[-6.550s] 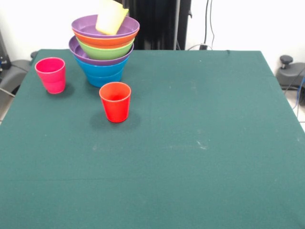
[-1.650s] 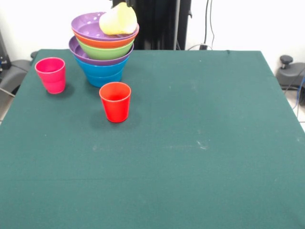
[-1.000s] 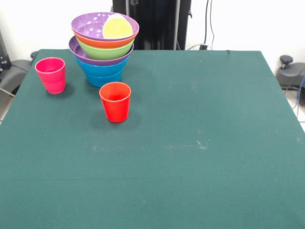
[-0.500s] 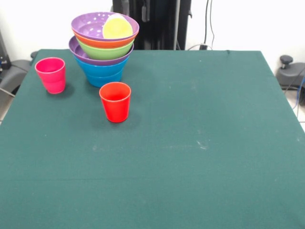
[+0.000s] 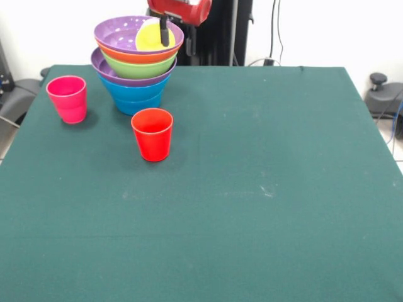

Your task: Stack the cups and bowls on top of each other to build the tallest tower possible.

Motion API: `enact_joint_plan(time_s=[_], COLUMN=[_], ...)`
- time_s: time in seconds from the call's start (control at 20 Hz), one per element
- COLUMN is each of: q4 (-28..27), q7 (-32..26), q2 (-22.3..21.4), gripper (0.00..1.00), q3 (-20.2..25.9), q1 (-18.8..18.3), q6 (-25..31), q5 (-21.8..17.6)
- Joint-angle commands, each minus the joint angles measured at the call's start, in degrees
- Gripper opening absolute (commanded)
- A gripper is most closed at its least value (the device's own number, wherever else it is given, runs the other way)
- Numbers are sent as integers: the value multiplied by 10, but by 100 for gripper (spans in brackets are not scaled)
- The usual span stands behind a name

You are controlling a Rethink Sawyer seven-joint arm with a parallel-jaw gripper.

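Jaws cannot be judged from this view: only one dark finger of the gripper (image 5: 166,34) shows clearly, hanging from the red arm (image 5: 181,9) at the top edge, so whether it is released or clenched stays unclear. That finger reaches down in front of the yellow cup (image 5: 153,36), which lies on its side in the top purple bowl (image 5: 119,33) with its mouth turned toward the camera.

Below that bowl the tower (image 5: 137,64) shows an orange rim, a lime green bowl, a second purple rim and a blue bowl at the bottom (all nested, standing at the far left part of the green table (image 5: 252,189)).

Just in front of the tower stands the red cup (image 5: 152,134), upright. The pink cup (image 5: 68,99) stands upright to the left of the tower, near the table's left edge.
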Motion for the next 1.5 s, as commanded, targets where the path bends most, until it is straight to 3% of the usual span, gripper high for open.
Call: enact_joint_plan(time_s=[0.05,0.4,0.95,1.5], q4=[-24,-20,4,83], q7=[31,22,-2,-23], q2=[32,31,-51,-79], gripper=[100,100,100,100], q3=[5,9,16,14], q1=[3,-2,-7,-47], q6=[-24,-23,62,23], q5=[-26,-19,6,-14])
